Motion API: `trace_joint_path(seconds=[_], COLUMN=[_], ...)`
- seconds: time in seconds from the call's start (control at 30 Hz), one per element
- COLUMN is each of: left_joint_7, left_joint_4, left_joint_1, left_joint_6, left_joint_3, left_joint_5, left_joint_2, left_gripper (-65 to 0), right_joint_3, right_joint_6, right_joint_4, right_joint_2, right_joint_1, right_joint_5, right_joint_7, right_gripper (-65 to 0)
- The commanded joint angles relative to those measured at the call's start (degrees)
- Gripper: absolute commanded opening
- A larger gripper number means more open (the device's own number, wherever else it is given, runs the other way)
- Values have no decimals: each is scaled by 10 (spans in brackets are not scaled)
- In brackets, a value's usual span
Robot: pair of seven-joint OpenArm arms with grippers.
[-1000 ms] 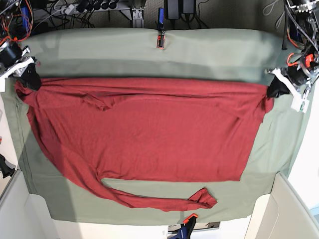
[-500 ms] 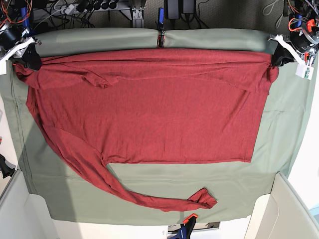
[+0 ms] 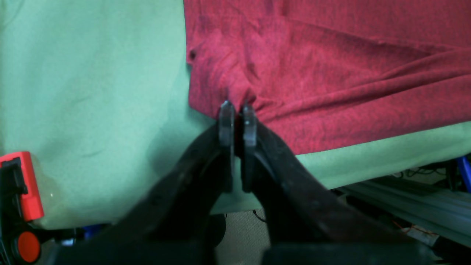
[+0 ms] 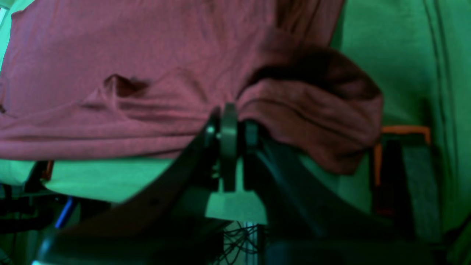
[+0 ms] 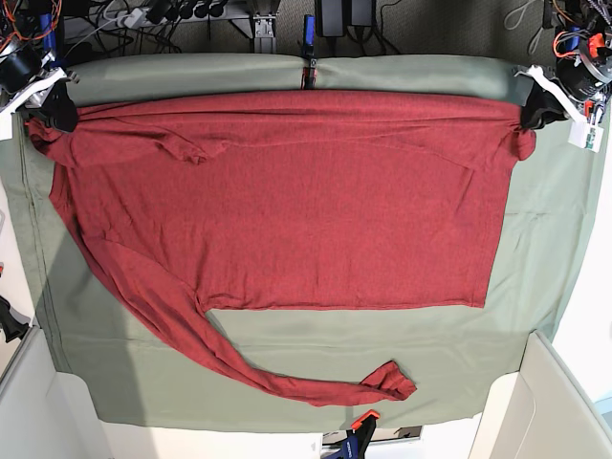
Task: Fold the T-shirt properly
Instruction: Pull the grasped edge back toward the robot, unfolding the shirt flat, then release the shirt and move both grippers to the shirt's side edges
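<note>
Base view: T-shirt (image 5: 287, 201) lies spread flat on the green table cover (image 5: 287, 392), body stretched wide across the far half of the table, top edge pulled straight between the two far corners. One long sleeve trails off the near left side of the body and curves along the near part of the cover, cuff bunched just short of the near edge. An orange-handled clamp (image 5: 361, 421) sits at that near edge, just beside the cuff but apart from it. Another clamp (image 5: 308, 72) is at the middle of the far edge, right at the shirt's top edge.

Left gripper (image 3: 237, 110): jaws pressed together on a pinch of the shirt's corner, red fabric puckering into the tips. In base view it sits at the far right corner of the table.

Right gripper (image 4: 232, 117): jaws likewise clamped on fabric, with a thick bunched fold of shirt hanging beside the fingers. Wrist view is blurry, so exactly how many layers are caught is hard to tell. In base view it sits at the far left corner.

Small fold or hole near the collar area shows in the right wrist view; can't tell which.
</note>
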Motion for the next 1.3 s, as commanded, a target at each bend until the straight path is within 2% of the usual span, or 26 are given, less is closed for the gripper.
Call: trace_joint_path(seconds=[0.0, 0.17, 0.27, 0.33, 0.4, 0.67, 0.8, 0.87, 0.97, 1.03, 1.17, 1.27], left_joint_7=[-12, -11, -13, -15, -15, -15, -15, -4, 12, 12, 7, -6], left_joint_4=[8, 8, 8, 8, 8, 8, 8, 8, 13, 27, 60, 59], left_joint_1=[-1, -1, 0, 1, 1, 1, 1, 1, 1, 0, -12, -25], left_joint_6=[-4, -4, -4, -4, -4, -4, -3, 7, -16, -16, -16, -16], left_joint_3=[-7, -7, -7, -7, -7, -7, -7, -7, -7, -7, -7, -5], left_joint_5=[-2, -2, -2, -2, -2, -2, -2, -16, -59, -71, -75, -72], left_joint_2=[-13, -13, -12, -12, -13, -13, -13, -14, -18, -18, -19, -26], left_gripper=[-650, -650, -566, -528, -526, -526, -515, -492, -491, -491, -491, -491], right_joint_3=[4, 4, 4, 4, 4, 4, 4, 4, 6, 11, 21, 21], right_joint_6=[4, 4, 3, 4, 3, 3, 1, 2, 2, 2, 1, -13], right_joint_4=[10, 10, 10, 10, 10, 10, 11, 18, 37, 50, 65, 58], right_joint_2=[8, 8, 8, 8, 8, 8, 8, 8, 8, 8, 8, 6], right_joint_1=[-2, -2, -2, -2, -2, -2, -2, -1, -1, -1, 35, 88], right_joint_5=[4, -6, -9, -10, -13, -15, -13, -12, -12, -13, -21, -61], right_joint_7=[16, 16, 16, 16, 16, 16, 16, 16, 16, 16, 27, 50], right_gripper=[-650, -650, -649, -555, -484, -470, -399, -397, -397, -397, -397, -397])
